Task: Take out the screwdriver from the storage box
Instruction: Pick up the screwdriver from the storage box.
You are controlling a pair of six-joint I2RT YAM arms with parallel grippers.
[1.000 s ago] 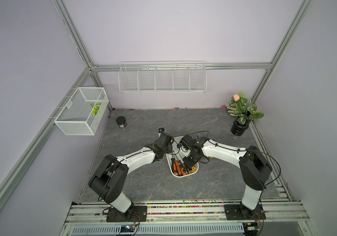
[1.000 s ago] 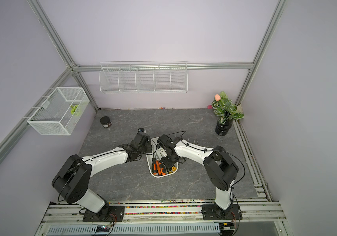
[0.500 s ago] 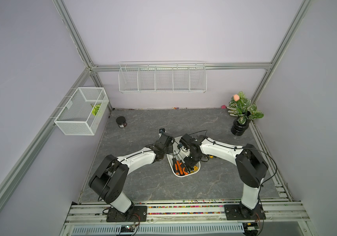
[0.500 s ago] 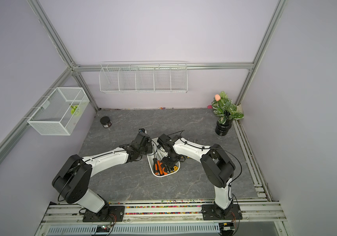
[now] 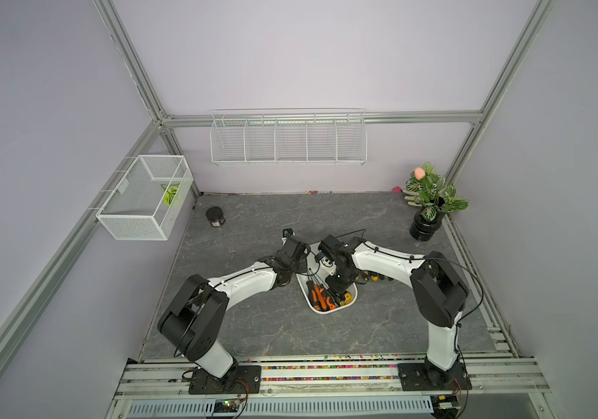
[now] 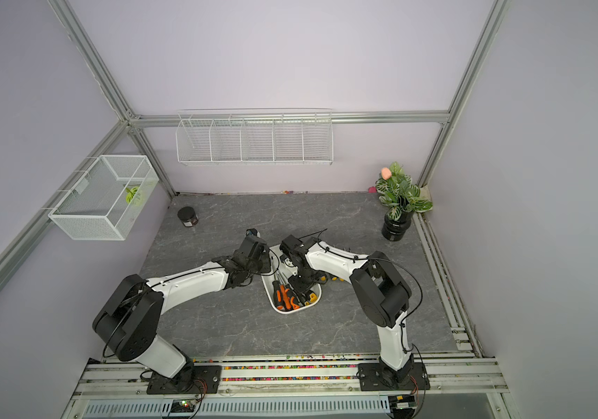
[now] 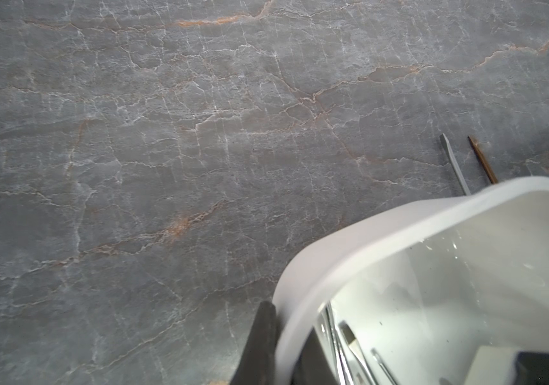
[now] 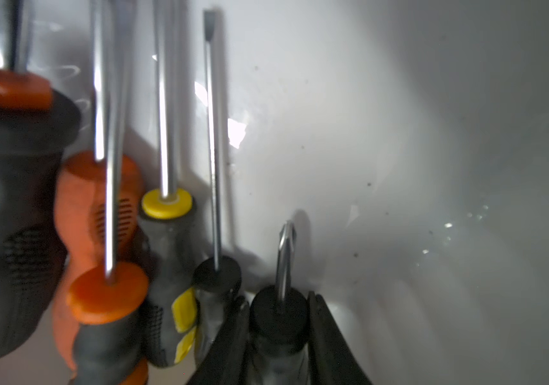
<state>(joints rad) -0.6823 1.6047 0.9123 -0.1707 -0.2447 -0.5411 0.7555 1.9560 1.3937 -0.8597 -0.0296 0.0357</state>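
Grey tabletop bears the storage box, its left rim pinched by the left gripper, while inside the right gripper clamps the stubby black screwdriver, lying tip-far, right of the other screwdrivers.

Potted plant, jar (blk), wire rack.

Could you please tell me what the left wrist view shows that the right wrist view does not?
Only the left wrist view: the grey table, two tool tips on it beyond the box, and the left gripper clamped on the box rim. Only the right wrist view: orange, yellow and black handles, and the right gripper, jaws closed on a short screwdriver. Both: the white box's inside and bare steel shafts.
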